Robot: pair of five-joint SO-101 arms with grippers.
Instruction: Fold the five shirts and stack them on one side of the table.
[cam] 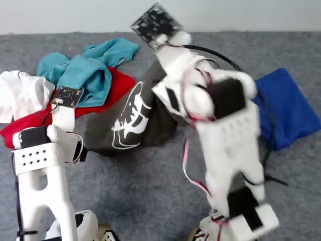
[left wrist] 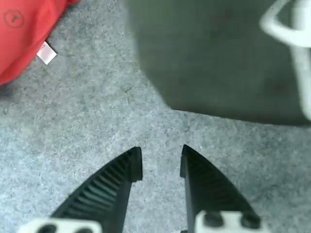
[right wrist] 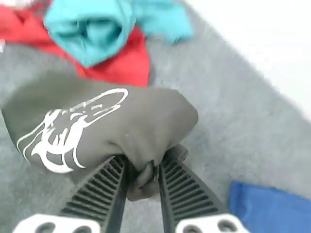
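A dark olive shirt (cam: 131, 118) with a white graphic lies mid-table, one end bunched and lifted. My right gripper (right wrist: 143, 170) is shut on that bunched fold of the dark shirt (right wrist: 97, 121). My left gripper (left wrist: 160, 162) is open just above the grey carpet, a short way from the dark shirt's edge (left wrist: 218, 63) and holding nothing. A teal shirt (cam: 90, 68) lies crumpled on top of a red shirt (cam: 119, 85) at the back left. A white shirt (cam: 20, 93) lies at the far left. A blue shirt (cam: 286, 108) lies folded at the right.
Grey carpet (cam: 150, 186) covers the table, with bare room in front between the two arm bases. The red shirt's corner (left wrist: 24, 34) and its white label (left wrist: 46, 52) lie near my left gripper. A black cable (cam: 215, 55) arcs behind the right arm.
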